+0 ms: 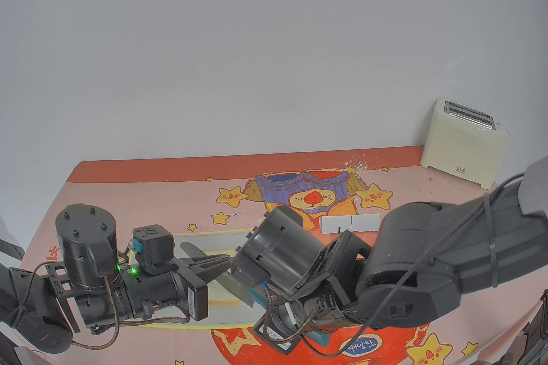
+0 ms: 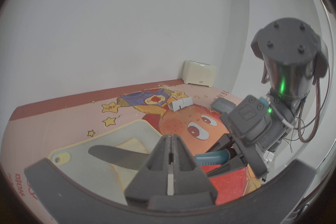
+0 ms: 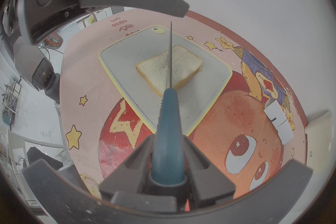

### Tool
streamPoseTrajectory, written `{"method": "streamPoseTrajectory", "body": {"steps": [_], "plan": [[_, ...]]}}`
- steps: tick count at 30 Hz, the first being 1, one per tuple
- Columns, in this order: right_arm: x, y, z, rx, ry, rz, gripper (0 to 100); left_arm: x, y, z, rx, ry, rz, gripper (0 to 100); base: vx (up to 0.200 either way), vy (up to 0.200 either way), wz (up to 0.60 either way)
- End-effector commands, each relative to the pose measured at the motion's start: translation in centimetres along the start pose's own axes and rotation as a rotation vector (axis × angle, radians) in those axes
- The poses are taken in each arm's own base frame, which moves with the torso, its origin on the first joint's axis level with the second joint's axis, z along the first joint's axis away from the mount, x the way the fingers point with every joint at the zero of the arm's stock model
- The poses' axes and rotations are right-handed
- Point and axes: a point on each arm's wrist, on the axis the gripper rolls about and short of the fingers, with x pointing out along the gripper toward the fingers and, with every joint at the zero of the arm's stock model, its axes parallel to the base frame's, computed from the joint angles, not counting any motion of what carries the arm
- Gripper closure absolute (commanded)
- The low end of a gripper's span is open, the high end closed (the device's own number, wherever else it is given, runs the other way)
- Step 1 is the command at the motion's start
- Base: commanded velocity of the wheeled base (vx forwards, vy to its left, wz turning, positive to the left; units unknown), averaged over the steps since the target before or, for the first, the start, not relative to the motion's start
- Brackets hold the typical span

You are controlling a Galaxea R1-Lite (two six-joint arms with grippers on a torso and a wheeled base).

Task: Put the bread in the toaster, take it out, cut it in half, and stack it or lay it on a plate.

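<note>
Right end effector (image 3: 168, 154) holds knife (image 3: 168, 112), blade partly hiding bread (image 3: 154, 70).

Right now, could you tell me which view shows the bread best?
Right wrist view: the whole bread lies on the board under the knife. The left wrist view catches part behind the knife; in the head view the arms cover it.

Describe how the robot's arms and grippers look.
The left arm and right arm are dark grey to black, with bolted cylindrical wrist joints, looping cables and green lights. The left gripper and right gripper taper to dark grey wedges.
</note>
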Motion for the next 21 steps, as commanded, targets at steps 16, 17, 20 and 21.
{"method": "streamPoseTrajectory", "body": {"steps": [16,17,20,21], "plan": [[0.07,0.03,-0.24,-0.001,0.010,0.000,100,0.75,0.02,-1.52,-0.005,0.076,0.001,100,0.000,0.000,0.00],[0.05,0.03,-0.21,-0.001,0.009,0.000,100,0.84,0.04,-1.58,-0.005,0.079,0.001,100,0.000,0.000,0.00],[0.06,0.04,-0.15,-0.001,0.007,0.001,100,0.95,0.07,-1.68,-0.006,0.085,0.002,100,0.000,0.000,0.00],[0.12,0.04,-0.15,-0.001,0.009,0.000,100,0.95,0.07,-1.68,-0.006,0.085,0.002,100,0.000,0.000,0.00]]}}
